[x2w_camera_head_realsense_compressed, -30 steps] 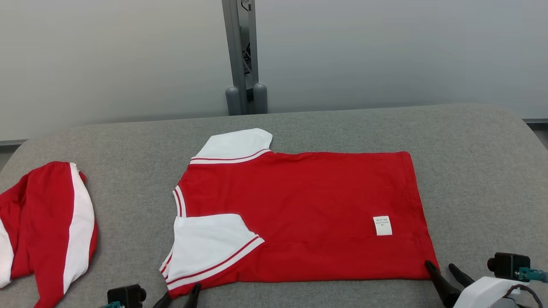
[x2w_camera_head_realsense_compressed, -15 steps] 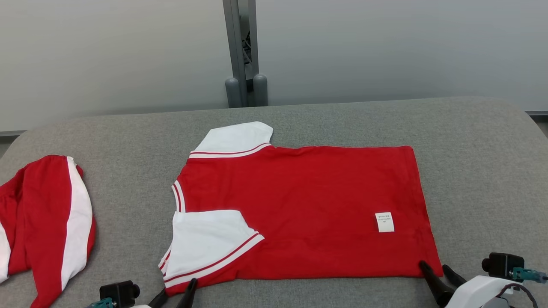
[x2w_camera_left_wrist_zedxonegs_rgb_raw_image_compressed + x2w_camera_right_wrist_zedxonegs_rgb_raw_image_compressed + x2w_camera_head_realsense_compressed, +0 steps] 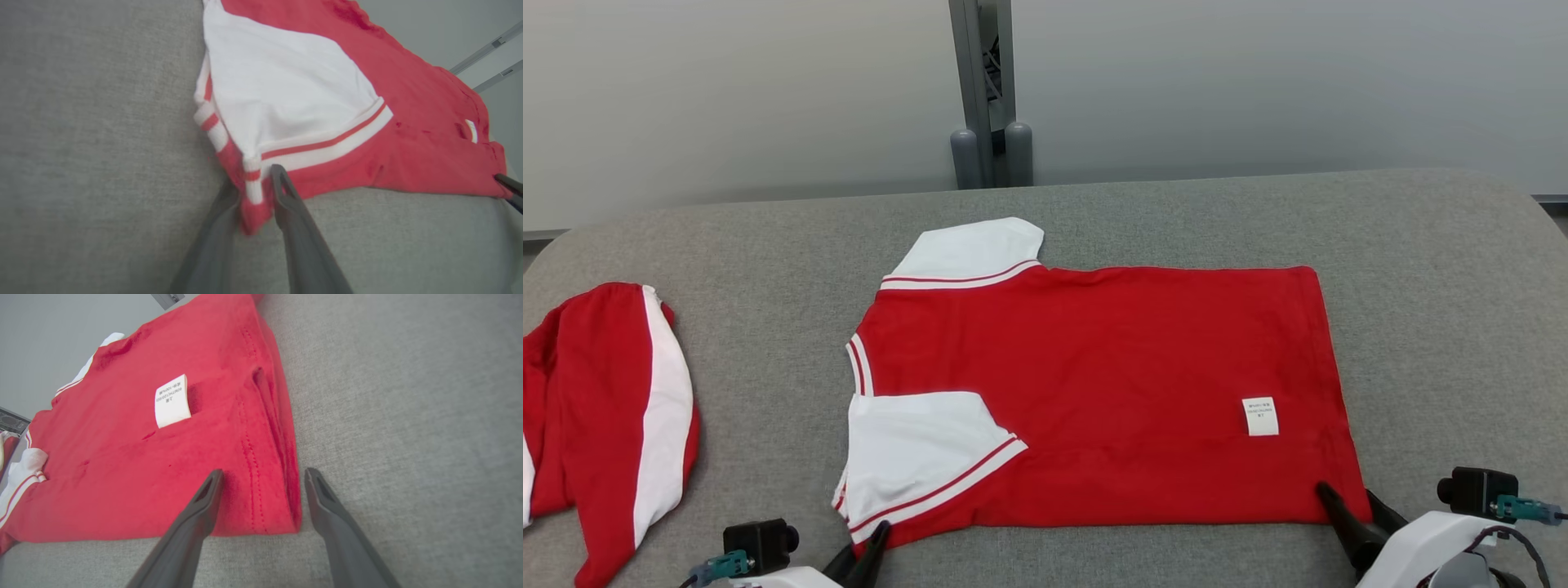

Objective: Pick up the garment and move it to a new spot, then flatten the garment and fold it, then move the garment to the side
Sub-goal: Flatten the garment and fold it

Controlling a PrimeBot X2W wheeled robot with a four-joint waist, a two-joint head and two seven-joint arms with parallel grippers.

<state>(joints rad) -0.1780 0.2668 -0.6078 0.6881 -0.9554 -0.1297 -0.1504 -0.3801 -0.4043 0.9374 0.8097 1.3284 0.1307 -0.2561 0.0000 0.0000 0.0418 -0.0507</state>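
The garment [image 3: 1094,384] is a red shirt with white sleeves, spread flat on the grey padded surface [image 3: 1462,327], collar to the left. At its near left corner my left gripper [image 3: 866,543] has its fingers pinched together. In the left wrist view the left gripper [image 3: 255,183] has the red and white sleeve edge of the garment [image 3: 327,81] caught between its two fingers. My right gripper [image 3: 1347,494] stands at the near right hem corner. In the right wrist view the right gripper [image 3: 263,473] is open, one finger over the garment [image 3: 163,457] and one beside the hem.
A second red and white garment [image 3: 613,408] lies bunched at the far left of the surface. A white label [image 3: 1260,416] sits on the shirt near the hem. A grey post [image 3: 988,90] stands behind the surface against the pale wall.
The camera has tilted, so the whole scene sits higher in the picture. My left gripper's fingers have closed onto the sleeve corner. The right gripper has edged onto the hem corner.
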